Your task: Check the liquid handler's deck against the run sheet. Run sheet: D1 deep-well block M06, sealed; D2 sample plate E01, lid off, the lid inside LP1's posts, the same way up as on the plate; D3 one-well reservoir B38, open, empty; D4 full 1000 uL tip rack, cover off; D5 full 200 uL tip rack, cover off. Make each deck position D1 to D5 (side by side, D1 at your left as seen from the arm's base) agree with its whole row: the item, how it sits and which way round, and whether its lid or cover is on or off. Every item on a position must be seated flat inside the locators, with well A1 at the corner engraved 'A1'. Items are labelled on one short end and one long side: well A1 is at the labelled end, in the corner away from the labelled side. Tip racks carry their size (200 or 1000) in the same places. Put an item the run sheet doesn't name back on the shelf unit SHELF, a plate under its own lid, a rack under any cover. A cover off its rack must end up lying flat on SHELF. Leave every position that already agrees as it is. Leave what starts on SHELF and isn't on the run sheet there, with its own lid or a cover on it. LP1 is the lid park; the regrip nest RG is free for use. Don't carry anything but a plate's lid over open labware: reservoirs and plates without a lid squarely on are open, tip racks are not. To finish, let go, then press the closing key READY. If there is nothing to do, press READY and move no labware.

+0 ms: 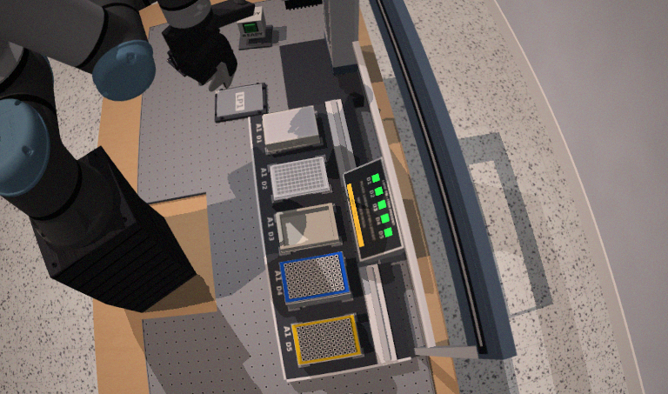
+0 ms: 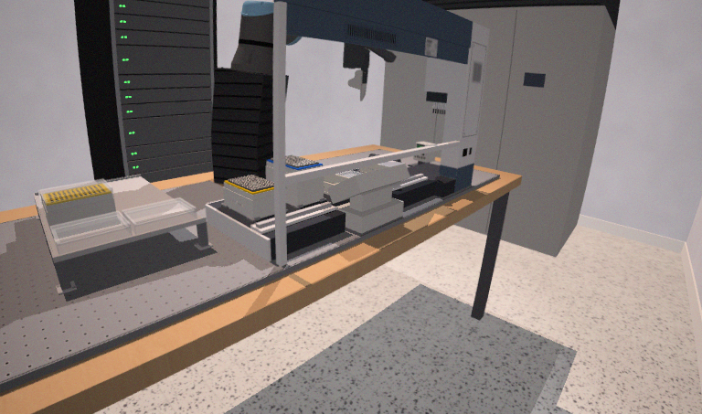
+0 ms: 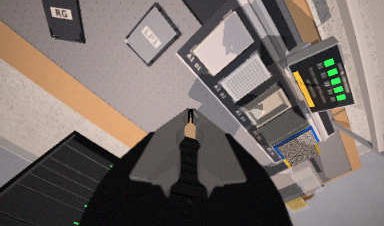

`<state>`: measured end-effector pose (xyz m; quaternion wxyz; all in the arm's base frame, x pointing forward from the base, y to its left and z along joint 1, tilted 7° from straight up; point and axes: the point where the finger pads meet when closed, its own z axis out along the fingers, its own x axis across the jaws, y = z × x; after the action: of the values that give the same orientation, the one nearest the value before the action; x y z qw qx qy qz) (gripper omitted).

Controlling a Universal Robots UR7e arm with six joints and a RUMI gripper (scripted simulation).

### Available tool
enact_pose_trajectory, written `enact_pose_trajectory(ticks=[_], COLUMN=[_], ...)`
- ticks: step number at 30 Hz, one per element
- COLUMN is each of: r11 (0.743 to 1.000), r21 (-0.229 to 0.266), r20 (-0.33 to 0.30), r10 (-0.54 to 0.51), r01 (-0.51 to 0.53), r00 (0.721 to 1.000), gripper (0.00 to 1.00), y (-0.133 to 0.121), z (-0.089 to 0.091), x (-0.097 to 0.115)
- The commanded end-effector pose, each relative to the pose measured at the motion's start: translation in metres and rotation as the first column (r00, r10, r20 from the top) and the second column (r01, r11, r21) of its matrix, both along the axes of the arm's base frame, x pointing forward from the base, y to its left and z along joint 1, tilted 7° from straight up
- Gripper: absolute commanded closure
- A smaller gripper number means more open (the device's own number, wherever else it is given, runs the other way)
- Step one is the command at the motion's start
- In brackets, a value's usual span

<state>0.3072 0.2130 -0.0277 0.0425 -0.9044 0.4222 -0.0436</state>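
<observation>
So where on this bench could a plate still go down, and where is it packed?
Free patches: the perforated grey bench plate between the black arm pedestal and the dark deck, and the black RG nest. All five deck positions are filled; the LP1 park holds a lid. The closed gripper holds nothing.

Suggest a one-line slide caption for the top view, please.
Shut, empty gripper hovers near lid park LP1; five deck lamps glow green.

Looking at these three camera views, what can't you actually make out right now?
- Labels on the deck items: too small in every view.
- READY key: partly covered by the gripper in the top view.
- Shelf unit: outside the top view; contents small in the exterior view.
- Lid in LP1: too faint to confirm.
</observation>
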Motion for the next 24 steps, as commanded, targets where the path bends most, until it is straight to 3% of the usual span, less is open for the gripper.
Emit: enact_pose_trajectory(ticks=[1,5,9,15,22,24], r11=[0.99,0.976,0.966,0.93,0.87,0.87], r21=[-0.014,-0.024,-0.028,-0.042,-0.06,-0.06], r20=[0.007,0.007,0.008,0.008,0.007,0.007], r10=[0.139,0.217,0.256,0.365,0.491,0.491], r01=[-0.139,-0.217,-0.256,-0.365,-0.489,-0.489], r00=[0.99,0.976,0.967,0.931,0.871,0.871], gripper=[1.0,1.0,1.0,1.0,1.0,1.0], y=[0.004,0.006,0.007,0.006,0.006,0.006], z=[-0.003,-0.005,-0.006,-0.006,-0.006,-0.006], x=[-0.034,-0.054,-0.061,-0.061,-0.06,-0.06])
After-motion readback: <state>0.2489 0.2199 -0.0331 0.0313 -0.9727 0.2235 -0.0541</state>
